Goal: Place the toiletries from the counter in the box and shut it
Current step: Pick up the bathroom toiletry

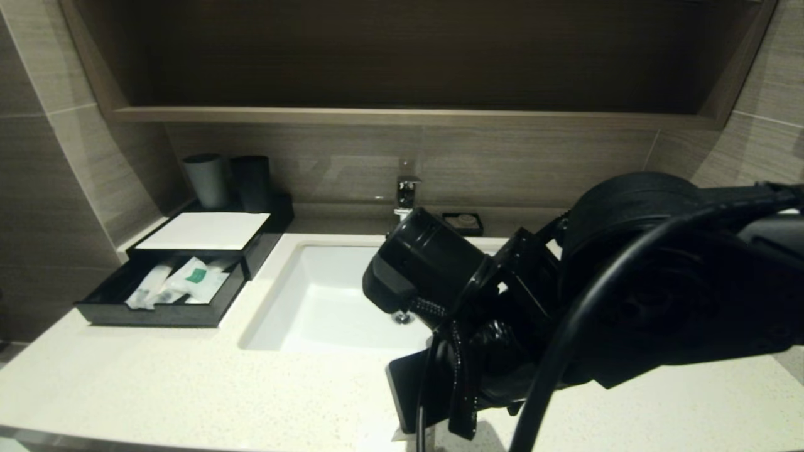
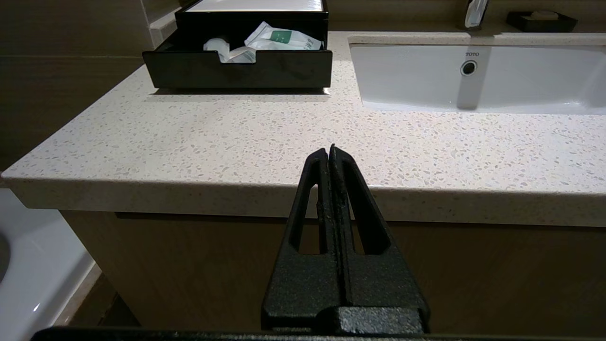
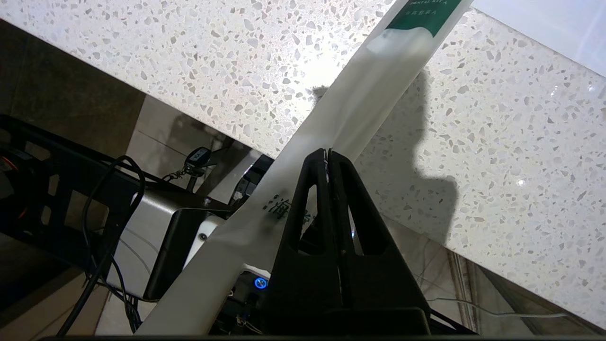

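Over the near right edge of the speckled cream stone worktop (image 3: 473,156), the right hand (image 3: 328,152) pinches a long translucent white sachet (image 3: 360,109), while the open black drawer box (image 1: 164,295) lies far left, nearer the parked, clenched left hand (image 2: 330,149).

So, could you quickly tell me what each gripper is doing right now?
Left gripper: shut, empty, parked before the counter edge.
Right gripper: shut on a long sachet.

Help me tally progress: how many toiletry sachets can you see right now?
4, perhaps. Three lie in the box's open drawer: two long sachets and a flat sachet. One long sachet is pinched in the right gripper. Overlap may hide others.
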